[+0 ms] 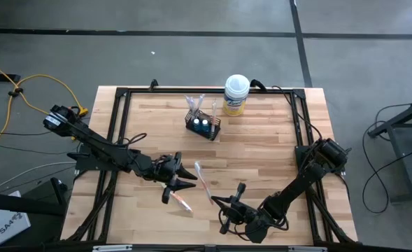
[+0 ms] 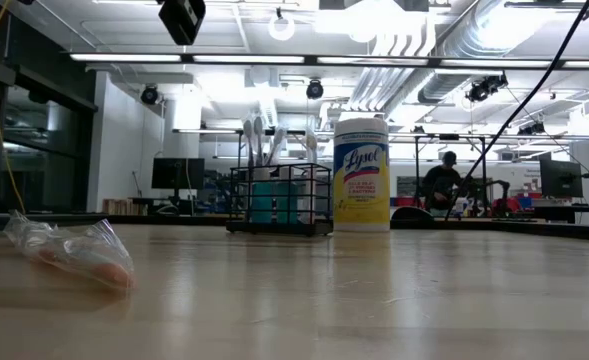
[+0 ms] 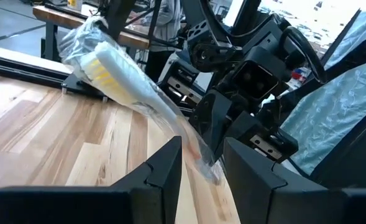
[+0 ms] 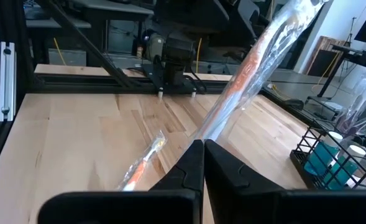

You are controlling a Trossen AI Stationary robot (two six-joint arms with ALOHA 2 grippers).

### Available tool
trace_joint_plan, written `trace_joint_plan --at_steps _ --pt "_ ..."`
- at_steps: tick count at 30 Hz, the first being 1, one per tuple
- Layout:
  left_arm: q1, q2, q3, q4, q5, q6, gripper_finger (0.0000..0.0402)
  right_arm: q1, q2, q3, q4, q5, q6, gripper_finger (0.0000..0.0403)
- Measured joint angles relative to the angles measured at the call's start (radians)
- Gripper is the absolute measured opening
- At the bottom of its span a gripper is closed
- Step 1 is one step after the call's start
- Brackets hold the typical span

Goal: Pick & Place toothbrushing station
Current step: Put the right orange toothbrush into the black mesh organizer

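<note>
The wire-mesh basket (image 1: 203,127) stood on the table (image 1: 261,150) toward its far edge, holding two white-capped teal bottles (image 1: 201,125) and several upright toothbrushes (image 1: 195,105). A white-lidded canister (image 1: 236,95) with a yellow label stood just beside the basket. Both arms worked over the near part of the table. The right gripper (image 1: 217,202) had its fingers (image 4: 189,165) fully closed on the lower end of a plastic-wrapped toothbrush (image 1: 203,181) with an orange accent, which rose at a tilt from the fingers toward the left gripper (image 1: 185,178). The fingers (image 3: 164,163) of the left gripper stood partly apart just short of the same wrapped toothbrush, near its head end. A second wrapped toothbrush (image 1: 180,201), also with an orange accent, lay flat on the table near the left gripper, well apart from the basket. A person (image 2: 440,180) was seated in the room beyond the table.
</note>
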Motion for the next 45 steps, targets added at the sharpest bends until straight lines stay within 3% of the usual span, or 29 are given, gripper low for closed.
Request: trace_joint_plan --at_steps 17,30,45 --pt "0.073 0.0 0.0 0.003 0.016 0.01 0.0116 0.02 0.001 0.0 0.043 0.033 -0.048 0.0002" --pt "0.08 0.014 -0.001 0.138 0.081 0.041 0.0116 0.013 0.002 0.0 0.046 0.025 -0.049 0.0002" --pt "0.094 0.07 -0.002 0.237 0.114 0.049 0.0116 -0.04 0.002 0.0 0.076 -0.08 -0.077 0.0002"
